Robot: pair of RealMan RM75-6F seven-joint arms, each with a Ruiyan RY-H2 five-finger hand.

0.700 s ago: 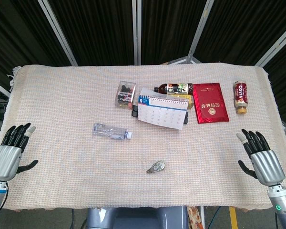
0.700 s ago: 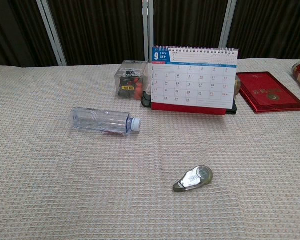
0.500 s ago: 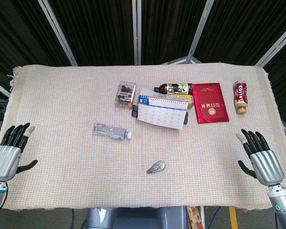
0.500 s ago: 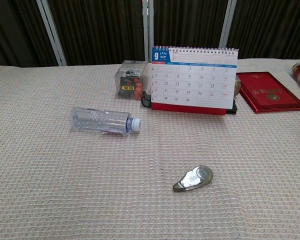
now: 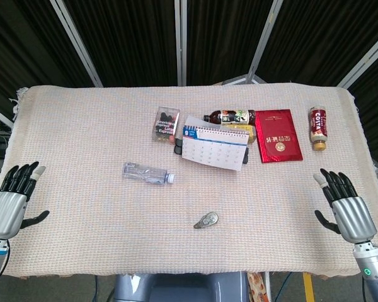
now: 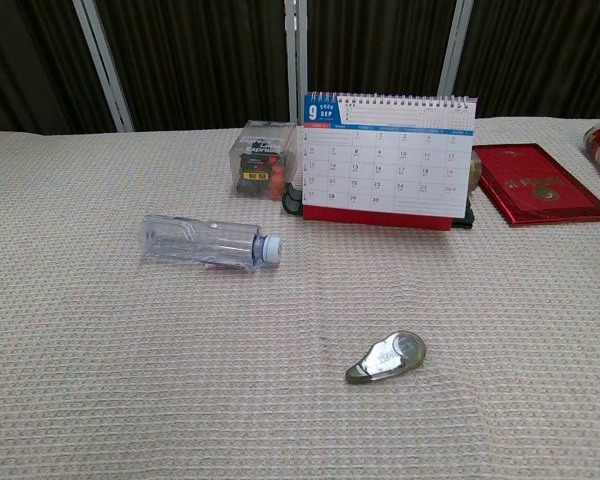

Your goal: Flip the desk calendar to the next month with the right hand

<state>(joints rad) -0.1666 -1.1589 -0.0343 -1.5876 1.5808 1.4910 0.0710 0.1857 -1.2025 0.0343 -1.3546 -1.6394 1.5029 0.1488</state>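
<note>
The desk calendar [image 5: 214, 148] [image 6: 388, 160] stands upright near the middle of the table, spiral-bound at the top, showing the September page with a blue 9 in its corner. My right hand [image 5: 345, 211] hovers at the table's front right edge, fingers spread, holding nothing, far from the calendar. At the front left edge my left hand [image 5: 12, 204] is likewise spread and empty. Neither hand shows in the chest view.
A clear plastic bottle [image 5: 148, 173] [image 6: 208, 242] lies left of the calendar. A small clear box [image 5: 167, 124] [image 6: 260, 160] stands behind it. A red booklet [image 5: 278, 136] [image 6: 538, 184], a dark bottle [image 5: 230, 117], a coffee bottle [image 5: 318, 128] and a correction tape [image 5: 205, 220] [image 6: 386, 357] are around.
</note>
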